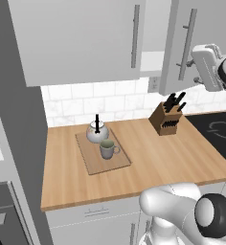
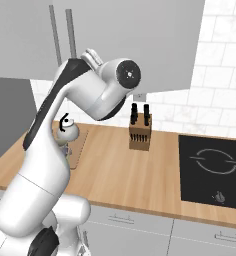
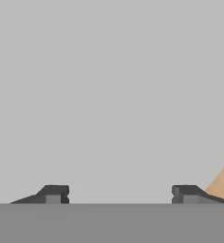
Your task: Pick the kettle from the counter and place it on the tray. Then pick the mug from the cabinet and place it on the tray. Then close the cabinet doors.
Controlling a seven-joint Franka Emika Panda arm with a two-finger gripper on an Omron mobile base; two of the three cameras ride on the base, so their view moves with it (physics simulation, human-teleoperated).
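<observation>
The whitish kettle [image 1: 96,132] with its black handle stands on the far end of the wooden tray [image 1: 116,162]. The grey-green mug [image 1: 107,149] stands on the tray just in front of it. Both rest on the counter [image 1: 148,162]. Up on the wall, a narrow gap with the white cabinet interior [image 1: 152,60] shows between the left door [image 1: 81,38] and the right door [image 1: 175,48]. My hand [image 1: 207,67] is raised at the right door's outer face. In the hand view my gripper [image 3: 119,194] is open, with nothing between its fingers and a flat grey panel [image 3: 109,95] close ahead.
A wooden knife block [image 1: 168,117] stands at the back of the counter, right of the tray. A black cooktop [image 1: 215,131] lies at the far right. A tall grey unit [image 1: 9,143] borders the counter's left end. The kettle [image 2: 68,131] peeks out behind my arm.
</observation>
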